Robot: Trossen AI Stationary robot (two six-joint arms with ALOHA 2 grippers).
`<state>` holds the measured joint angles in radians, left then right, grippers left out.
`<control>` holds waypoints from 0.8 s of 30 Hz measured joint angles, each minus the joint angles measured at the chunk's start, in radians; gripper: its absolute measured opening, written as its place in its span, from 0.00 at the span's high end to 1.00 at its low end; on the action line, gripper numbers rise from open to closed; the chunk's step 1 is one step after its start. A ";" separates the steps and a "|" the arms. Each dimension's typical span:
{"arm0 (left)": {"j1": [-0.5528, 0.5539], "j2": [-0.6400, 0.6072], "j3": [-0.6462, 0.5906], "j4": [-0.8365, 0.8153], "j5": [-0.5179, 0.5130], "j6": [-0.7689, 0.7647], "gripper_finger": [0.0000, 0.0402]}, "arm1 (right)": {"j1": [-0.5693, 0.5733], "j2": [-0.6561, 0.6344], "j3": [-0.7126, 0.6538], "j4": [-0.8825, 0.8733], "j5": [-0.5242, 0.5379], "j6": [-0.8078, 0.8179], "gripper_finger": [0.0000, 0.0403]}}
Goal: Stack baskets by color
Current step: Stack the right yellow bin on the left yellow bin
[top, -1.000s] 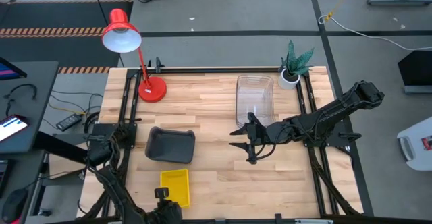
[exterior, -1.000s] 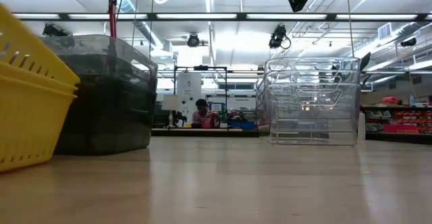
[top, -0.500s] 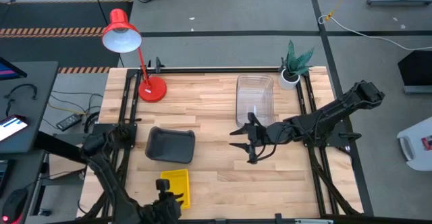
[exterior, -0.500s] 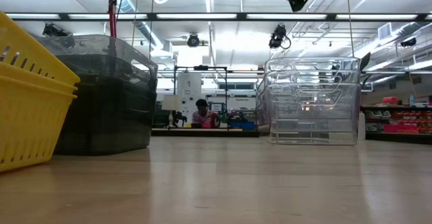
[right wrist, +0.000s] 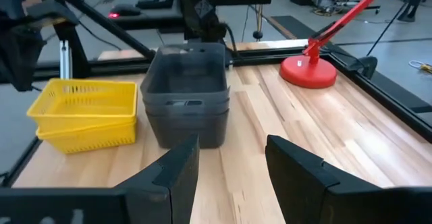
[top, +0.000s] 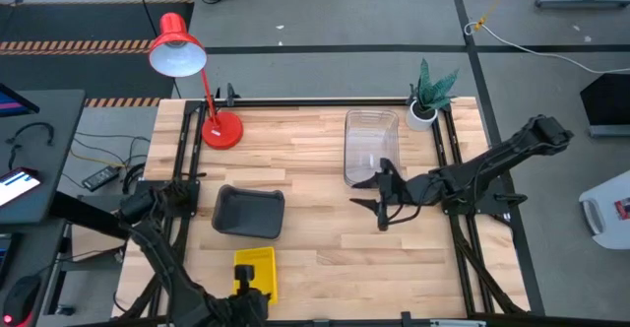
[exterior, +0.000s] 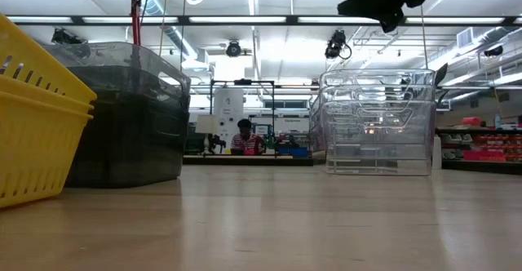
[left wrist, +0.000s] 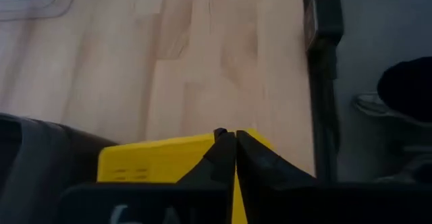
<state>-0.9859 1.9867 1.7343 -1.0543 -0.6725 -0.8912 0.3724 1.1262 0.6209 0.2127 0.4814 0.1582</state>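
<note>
Left wrist view has the left claw [left wrist: 235, 137] pinched shut with nothing between the fingers, tips right over the near rim of the yellow baskets [left wrist: 162, 158]. Those sit at the front edge of the table [top: 315, 169], just beside the grey baskets [top: 249, 212]. Right claw [top: 382, 199] hangs open and empty next to the clear baskets [top: 371, 145] further back.

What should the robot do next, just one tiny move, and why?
Probably pull the left gripper back up and away. Its fingers are shut, just over the near rim of the yellow baskets, which sit nested in one pile. The grey baskets and the clear baskets are stacked too, and the right gripper hangs open above the table.
</note>
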 joint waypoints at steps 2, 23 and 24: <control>-0.005 0.000 0.000 0.000 -0.011 -0.017 0.97 | -0.001 -0.021 -0.018 0.006 0.001 0.006 0.56; 0.031 0.033 -0.083 -0.007 -0.338 0.255 0.99 | 0.000 -0.034 -0.031 0.048 -0.004 0.007 0.56; 0.035 0.034 -0.084 -0.014 -0.345 0.288 0.99 | 0.000 -0.034 -0.031 0.049 -0.004 0.007 0.56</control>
<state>-0.9514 2.0203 1.6505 -1.0683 -1.0177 -0.6028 0.3721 1.0920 0.5903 0.2614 0.4778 0.1654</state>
